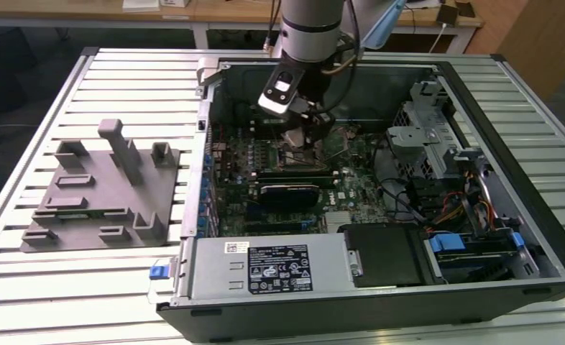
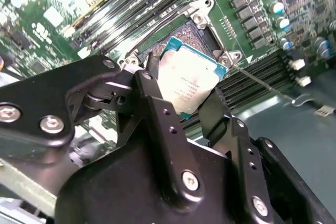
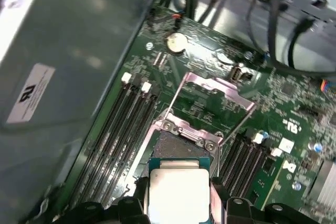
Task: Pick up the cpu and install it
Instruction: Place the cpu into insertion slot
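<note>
Jaws are clamped on the cpu [image 2: 186,81]. In the second wrist view I can see one black finger [image 2: 157,109] pressed against one edge of the chip and the other finger [image 2: 223,116] against the opposite edge, with the silvery top facing the camera.

From the exterior view I can't pick out the chip at all. The arm [image 1: 311,29] reaches down into the open computer case [image 1: 359,320], and its wrist hides whatever sits between the jaws. In the first wrist view the cpu [image 3: 176,195] is cut off by the picture's edge, so I only get part of its metal lid. Its underside is hidden in both wrist views.

The chip hangs tilted just over the socket [image 3: 184,145]. One of its edges overlaps the socket's frame, and the dark bed shows bare beyond it. I cannot tell whether the chip touches the socket or floats clear of it. The metal cover plate [image 3: 218,90] stands swung up on the socket's far side, and the thin wire lever [image 2: 262,83] angles away beside it. Memory slots [image 3: 121,129] run alongside the socket.

Outside the case, toward the exterior view's left, the grey moulded tray [image 1: 100,194] rests on the slatted surface [image 1: 33,287], well apart from the jaws.
</note>
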Controlling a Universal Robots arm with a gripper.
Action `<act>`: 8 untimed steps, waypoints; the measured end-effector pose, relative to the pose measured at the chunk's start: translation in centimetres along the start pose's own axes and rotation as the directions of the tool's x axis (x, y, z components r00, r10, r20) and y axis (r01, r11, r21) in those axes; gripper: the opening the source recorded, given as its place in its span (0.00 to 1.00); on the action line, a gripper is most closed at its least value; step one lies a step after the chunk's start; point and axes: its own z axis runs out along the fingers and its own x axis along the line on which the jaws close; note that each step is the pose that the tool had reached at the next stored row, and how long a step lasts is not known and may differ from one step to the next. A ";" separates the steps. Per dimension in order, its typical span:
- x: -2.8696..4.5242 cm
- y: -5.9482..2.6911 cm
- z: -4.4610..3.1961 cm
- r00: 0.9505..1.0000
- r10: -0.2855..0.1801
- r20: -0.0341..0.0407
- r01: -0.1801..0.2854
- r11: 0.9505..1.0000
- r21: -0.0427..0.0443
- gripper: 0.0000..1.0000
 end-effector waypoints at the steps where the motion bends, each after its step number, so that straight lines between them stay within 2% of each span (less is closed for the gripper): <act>1: 0.00 0.00 0.02 1.000 0.017 0.001 -0.017 1.000 0.000 0.54; 5: 0.00 0.00 0.09 0.996 0.090 0.003 -0.090 0.996 0.000 0.54; 8: 0.00 -0.01 0.16 0.989 0.145 0.005 -0.145 0.989 0.000 0.54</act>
